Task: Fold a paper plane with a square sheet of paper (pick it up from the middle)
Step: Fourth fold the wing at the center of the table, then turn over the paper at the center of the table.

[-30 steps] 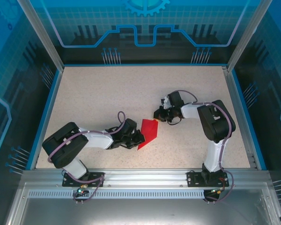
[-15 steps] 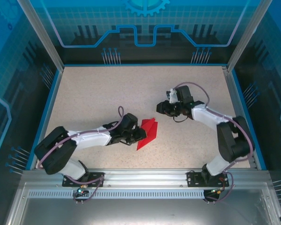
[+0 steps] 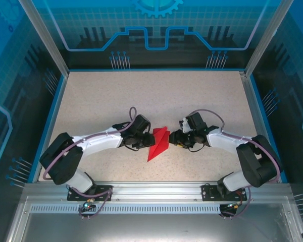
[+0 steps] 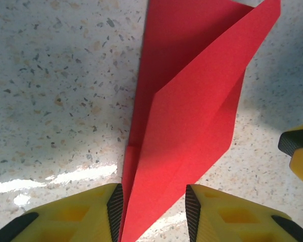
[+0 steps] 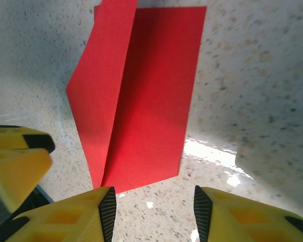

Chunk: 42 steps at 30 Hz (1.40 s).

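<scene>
- Top view: the right arm has swung down from the far side of the worktop (image 3: 101, 101). The right claw (image 3: 171, 138) now sits just beside the right edge of the red paper (image 3: 158, 144). The left claw (image 3: 147, 141) has let go of the paper and shifted up along its left edge, and both claws went from pinched shut to partly open. The paper is lying mid-worktop between them, nose toward the arm bases.
- Left wrist view: the left claw (image 4: 152, 214) is part open around the narrow end of the red paper (image 4: 192, 116). There's bare worktop showing beside one pad, so it isn't clamped. One flap stands up off the surface.
- Right wrist view: the right claw (image 5: 154, 214) is part open and empty, with the paper's (image 5: 146, 101) edge just ahead of its tips.
- My read: this is a release and regrip between folds. It's already dart-shaped, but that raised flap probably still needs pressing flat.
</scene>
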Motion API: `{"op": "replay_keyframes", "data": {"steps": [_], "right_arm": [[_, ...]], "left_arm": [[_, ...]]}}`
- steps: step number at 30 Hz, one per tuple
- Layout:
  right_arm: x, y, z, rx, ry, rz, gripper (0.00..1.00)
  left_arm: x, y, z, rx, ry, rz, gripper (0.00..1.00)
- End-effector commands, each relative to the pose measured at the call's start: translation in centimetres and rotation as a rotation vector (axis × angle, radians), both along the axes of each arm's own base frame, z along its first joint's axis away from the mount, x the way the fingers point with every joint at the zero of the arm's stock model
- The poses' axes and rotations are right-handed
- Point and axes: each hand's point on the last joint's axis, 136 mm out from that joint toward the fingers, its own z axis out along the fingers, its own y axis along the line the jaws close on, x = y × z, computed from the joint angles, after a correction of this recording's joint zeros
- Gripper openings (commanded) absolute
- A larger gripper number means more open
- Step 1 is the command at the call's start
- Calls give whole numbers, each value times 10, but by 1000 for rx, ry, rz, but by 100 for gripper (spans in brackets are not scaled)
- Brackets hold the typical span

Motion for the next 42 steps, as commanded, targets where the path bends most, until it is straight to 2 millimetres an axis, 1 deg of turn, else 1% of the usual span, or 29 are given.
{"op": "replay_keyframes", "data": {"steps": [1, 4, 7, 14, 25, 27, 29, 34, 39, 42], "right_arm": [[-1, 12, -3, 33, 25, -5, 46], [-2, 16, -8, 31, 46, -5, 46], [-3, 19, -13, 33, 69, -8, 43], [-6, 25, -18, 49, 85, 5, 41], [-8, 24, -31, 25, 120, -1, 40], [-9, 26, -31, 38, 123, 1, 40], [-6, 29, -28, 60, 115, 2, 37], [-3, 33, -26, 79, 119, -4, 36], [-1, 34, -27, 84, 118, -13, 36], [2, 36, -22, 100, 100, -14, 38]], "left_arm": [[2, -1, -1, 38, 15, -41, 41], [4, -2, -5, 51, 24, -45, 40], [4, -3, -10, 63, 39, -51, 39], [4, -7, -17, 58, 61, -63, 36], [3, -10, -26, 61, 81, -68, 33], [3, -10, -27, 63, 84, -68, 33], [2, -10, -29, 64, 91, -67, 32], [2, -10, -34, 74, 104, -68, 30], [0, -8, -37, 79, 113, -66, 29], [-1, -6, -38, 86, 114, -63, 28]]}}
